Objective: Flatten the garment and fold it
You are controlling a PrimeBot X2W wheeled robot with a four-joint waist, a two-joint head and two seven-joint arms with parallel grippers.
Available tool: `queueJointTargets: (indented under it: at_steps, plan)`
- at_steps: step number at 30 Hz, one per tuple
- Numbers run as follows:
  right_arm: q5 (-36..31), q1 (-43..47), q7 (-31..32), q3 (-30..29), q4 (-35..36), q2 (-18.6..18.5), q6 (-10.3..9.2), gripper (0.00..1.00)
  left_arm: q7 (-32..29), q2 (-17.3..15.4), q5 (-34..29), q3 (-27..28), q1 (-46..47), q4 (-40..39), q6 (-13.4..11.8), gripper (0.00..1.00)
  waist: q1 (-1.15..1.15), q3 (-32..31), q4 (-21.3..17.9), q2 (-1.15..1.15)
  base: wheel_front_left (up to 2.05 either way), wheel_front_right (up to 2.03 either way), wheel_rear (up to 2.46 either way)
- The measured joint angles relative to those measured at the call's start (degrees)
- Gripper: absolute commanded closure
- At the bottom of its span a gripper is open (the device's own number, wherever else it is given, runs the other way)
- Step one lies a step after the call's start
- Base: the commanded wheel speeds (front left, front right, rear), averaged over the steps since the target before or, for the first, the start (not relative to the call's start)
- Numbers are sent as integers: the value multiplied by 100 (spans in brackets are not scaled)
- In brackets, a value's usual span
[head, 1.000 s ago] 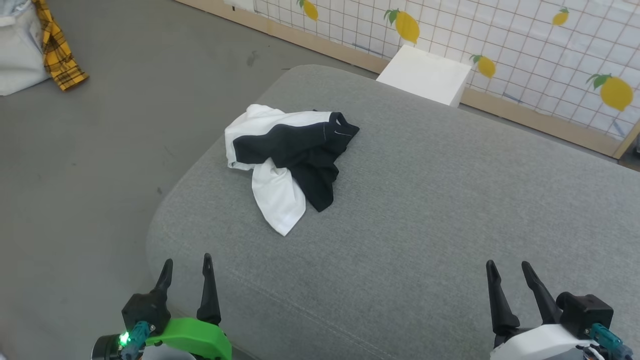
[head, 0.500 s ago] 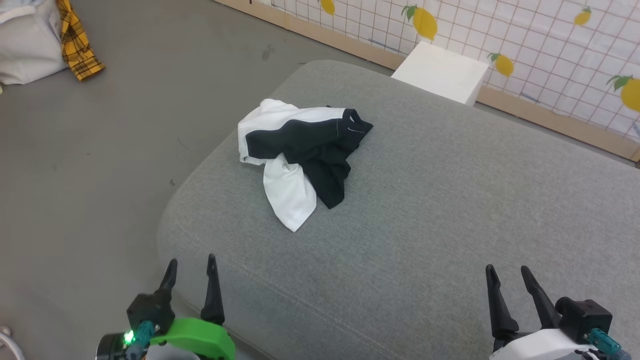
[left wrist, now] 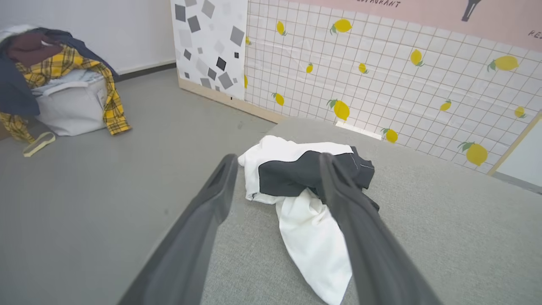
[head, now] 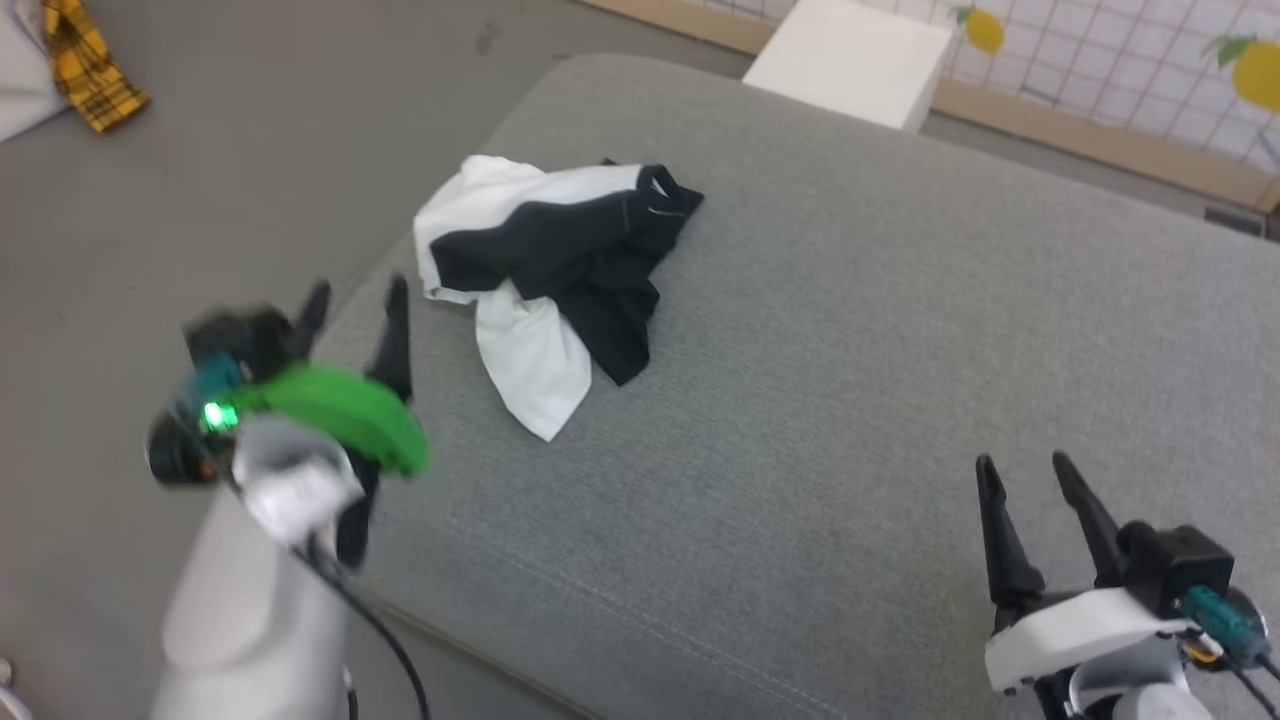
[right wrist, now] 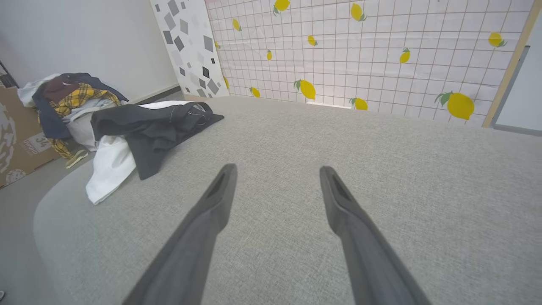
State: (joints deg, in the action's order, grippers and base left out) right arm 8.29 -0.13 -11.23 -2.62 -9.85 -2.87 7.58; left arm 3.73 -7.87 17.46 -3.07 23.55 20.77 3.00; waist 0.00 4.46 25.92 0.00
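**Left arm's clearly got the shorter reach here**

The big grey fabric cushion (head: pixel 880 380) has the soft black-and-white sports shirt (head: pixel 540 250) bunched up near its far left corner. The white tail points back toward me and the black collar end sits on the far side, so the heap runs roughly near-to-far. My left gripper (head: pixel 358 292) hovers at the cushion's left edge, fingers spread and empty, with the shirt just ahead and a touch to the right. The right gripper (head: pixel 1023 465), also spread and empty, is well apart at the near right. I'd send the left in first.
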Motion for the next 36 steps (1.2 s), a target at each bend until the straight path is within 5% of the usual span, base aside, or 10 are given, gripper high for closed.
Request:
queueJointTargets:
  at_steps: [9,19,31,33,36]
  plan:
    - [-377,-437,369,-162,720,3,0,0,-2365,-572,1028,673,2231,1423,-93,0,1,792,-522,0,0,0,0]
    - [-417,-460,417,-434,1017,1,0,0,-4397,-914,1187,497,2757,1768,-414,0,1,1764,-1179,0,0,0,0]
    - [-527,-567,492,-517,1277,2,0,0,-4886,-869,1178,336,2603,1593,-737,0,1,2520,-1544,0,0,0,0]
    - [-536,-576,525,-531,1289,1,0,0,-4621,-834,1181,369,2536,1530,-736,100,1,2546,-1534,0,0,0,0]
    - [-542,-576,526,-549,1290,1,0,0,-4057,-688,1355,545,2420,1537,-626,100,1,2512,-1492,0,0,0,0]
